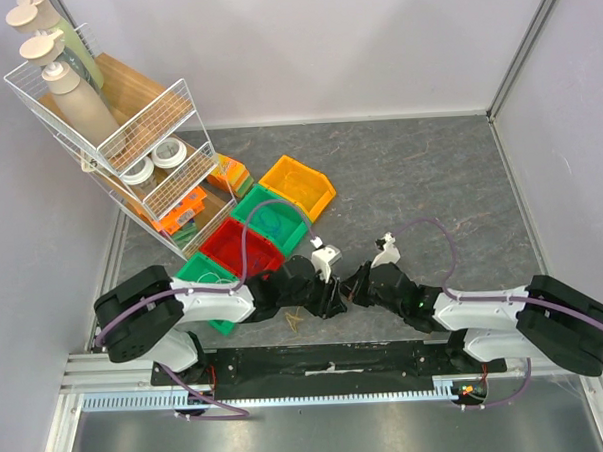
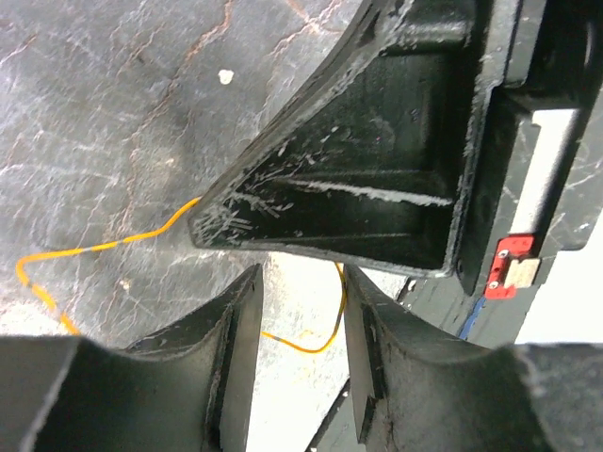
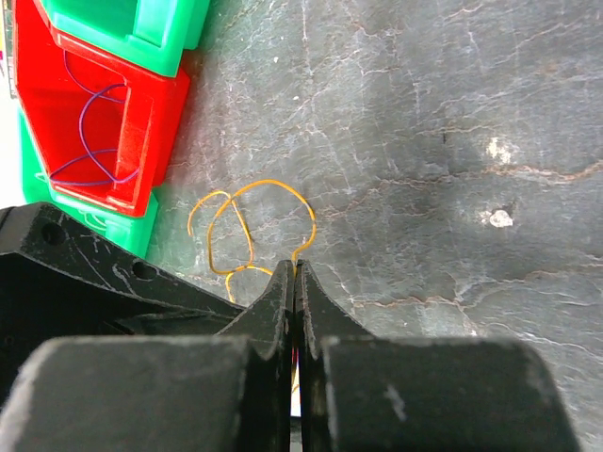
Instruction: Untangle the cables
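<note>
Black fingers of the right hand (image 3: 294, 271) fill the bottom of its wrist view, pressed flat together with no gap between them. At their tips they pinch a yellow strand of the cables (image 3: 252, 202). The strand loops out just beyond the tips onto the grey surface (image 3: 452, 113), near the corner of a red bin (image 3: 168, 113) but not touching it.

The left hand (image 2: 301, 292) faces the right one at close range. Its fingers stand partly apart, and a slack yellow strand crosses the gap between them without being clamped. That strand then trails off to the left across the surface.

From above, the two hands sit almost tip to tip, low over the surface near its front edge. The small yellow tangle lies on the surface just below them.
</note>
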Controlling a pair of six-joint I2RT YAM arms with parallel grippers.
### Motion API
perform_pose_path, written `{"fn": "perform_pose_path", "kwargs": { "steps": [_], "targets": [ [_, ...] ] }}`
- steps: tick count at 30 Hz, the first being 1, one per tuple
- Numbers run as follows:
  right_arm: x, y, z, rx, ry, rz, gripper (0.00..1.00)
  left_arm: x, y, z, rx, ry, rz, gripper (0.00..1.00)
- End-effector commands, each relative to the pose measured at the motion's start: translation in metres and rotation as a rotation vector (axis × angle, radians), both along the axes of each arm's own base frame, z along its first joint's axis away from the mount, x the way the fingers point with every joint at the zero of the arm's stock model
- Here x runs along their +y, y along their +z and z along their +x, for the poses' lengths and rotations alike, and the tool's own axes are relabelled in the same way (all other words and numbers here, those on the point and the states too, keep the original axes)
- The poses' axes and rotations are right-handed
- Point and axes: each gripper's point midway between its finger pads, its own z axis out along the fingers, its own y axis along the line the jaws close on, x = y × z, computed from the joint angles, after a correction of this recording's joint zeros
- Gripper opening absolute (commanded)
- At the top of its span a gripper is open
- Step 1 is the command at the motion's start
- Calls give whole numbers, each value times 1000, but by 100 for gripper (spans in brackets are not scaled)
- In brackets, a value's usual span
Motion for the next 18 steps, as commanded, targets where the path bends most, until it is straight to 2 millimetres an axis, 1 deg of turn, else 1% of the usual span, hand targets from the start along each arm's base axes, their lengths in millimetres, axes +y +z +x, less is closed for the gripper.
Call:
{"fn": "perform_pose_path", "kwargs": {
  "steps": [1,3,4,7,8,10,11,12,13,14,16,17,18],
  "targets": [
    [-3,3,2,-15,-20,20,0,2,21,3,-33,26,-28,47],
    [-4,3,2,-14,-21,18,0,5,32,0,-43,25,-46,53],
    [-4,3,2,-16,-20,19,0,8,41,-1,-50,25,-62,56],
    [-5,3,1,-22,-14,13,0,15,62,-6,-71,20,-89,69],
    [-5,3,0,-23,-8,8,0,18,68,-7,-79,18,-96,75],
    [-4,5,0,-34,7,4,0,26,77,-6,-96,34,-89,82],
    [-4,5,-1,-36,12,5,0,32,79,-2,-112,59,-77,85],
    [-3,7,-1,-44,22,8,0,39,78,3,-123,97,-50,90],
    [-3,8,-2,-51,27,10,0,44,78,7,-129,124,-29,92],
    [-4,9,-2,-56,31,11,0,51,72,12,-128,155,13,93],
    [-4,14,-3,-70,39,23,0,52,68,14,-99,132,13,94],
    [-4,15,-4,-77,44,27,0,48,68,13,-81,100,-7,95],
    [-4,17,-4,-85,51,28,0,49,64,14,-60,86,-6,95]
  ]
}}
